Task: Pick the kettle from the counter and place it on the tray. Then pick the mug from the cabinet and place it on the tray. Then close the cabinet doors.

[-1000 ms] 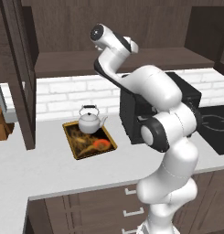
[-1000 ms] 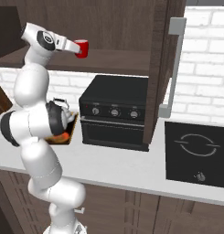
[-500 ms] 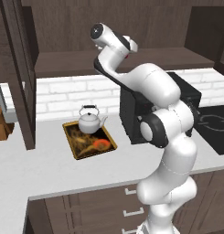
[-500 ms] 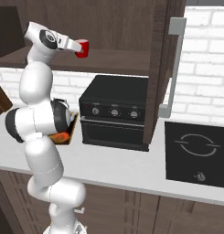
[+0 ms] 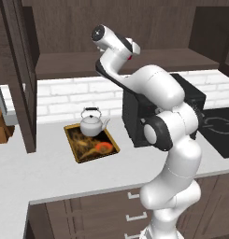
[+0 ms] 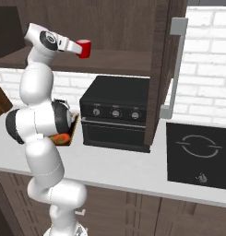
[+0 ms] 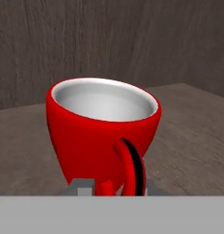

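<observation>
Far left in the left base view there's a brown wooden block at the counter's edge, then one open cabinet door hanging down in front of the white brick backsplash. Next along the counter sits the tray, its long axis running from near the wall out toward the front edge, slightly angled. The kettle stands upright on the tray's back end, spout aimed right toward the black oven, dark handle arched over the lid. The orange patch of the tray's picture is bare, nearer the front.

Moving right, the arm reaches up into the cabinet, and in the right base view the gripper is at the mug, which is upright just above the shelf, mouth facing up. Can't say for sure whether its base touches the shelf or is a hair above it. In the hand view the mug is right up close, white inside, handle turned toward the camera. The fingertips are tucked under it at the bottom edge, so I can't tell if they're pinching the handle or only sitting around it.

Further right: the other cabinet door with its silver bar handle, then the black cooktop set in the counter.
</observation>
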Tool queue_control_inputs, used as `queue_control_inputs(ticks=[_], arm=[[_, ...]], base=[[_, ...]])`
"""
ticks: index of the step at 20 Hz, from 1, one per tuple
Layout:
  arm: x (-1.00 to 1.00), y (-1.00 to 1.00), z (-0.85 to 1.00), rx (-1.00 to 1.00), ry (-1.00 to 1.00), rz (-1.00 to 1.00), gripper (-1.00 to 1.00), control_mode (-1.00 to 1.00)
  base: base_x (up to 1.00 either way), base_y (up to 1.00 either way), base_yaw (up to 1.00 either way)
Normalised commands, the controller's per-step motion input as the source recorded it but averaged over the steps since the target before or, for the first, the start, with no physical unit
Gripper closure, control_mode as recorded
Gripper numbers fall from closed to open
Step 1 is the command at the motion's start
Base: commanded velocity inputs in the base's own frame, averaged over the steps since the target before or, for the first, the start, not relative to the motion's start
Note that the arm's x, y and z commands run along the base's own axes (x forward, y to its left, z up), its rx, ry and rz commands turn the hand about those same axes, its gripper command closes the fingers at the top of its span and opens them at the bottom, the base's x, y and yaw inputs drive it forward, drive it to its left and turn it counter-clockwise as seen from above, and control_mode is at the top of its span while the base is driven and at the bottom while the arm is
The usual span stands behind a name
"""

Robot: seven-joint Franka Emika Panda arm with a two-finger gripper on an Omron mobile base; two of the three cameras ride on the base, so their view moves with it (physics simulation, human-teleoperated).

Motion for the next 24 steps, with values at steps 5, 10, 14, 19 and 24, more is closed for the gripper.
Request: queue_control_inputs(ticks=[5, 10, 14, 19, 24], arm=[[0.01, -0.04, -0.13, 0.01, -0.04, 0.0, 1.0, -1.0], [0.03, -0.01, -0.06, 0.0, 0.0, 0.0, 1.0, -1.0], [-0.03, 0.0, 0.0, 0.0, -0.02, 0.0, 1.0, -1.0], [-0.52, 0.0, 0.0, 0.0, -0.08, 0.0, 1.0, -1.0], [-0.95, 0.0, 0.0, 0.0, -0.12, 0.0, 1.0, -1.0]], base=[[0.0, 0.0, 0.0], [0.0, 0.0, 0.0], [0.0, 0.0, 0.0], [0.0, 0.0, 0.0], [0.0, 0.0, 0.0]])
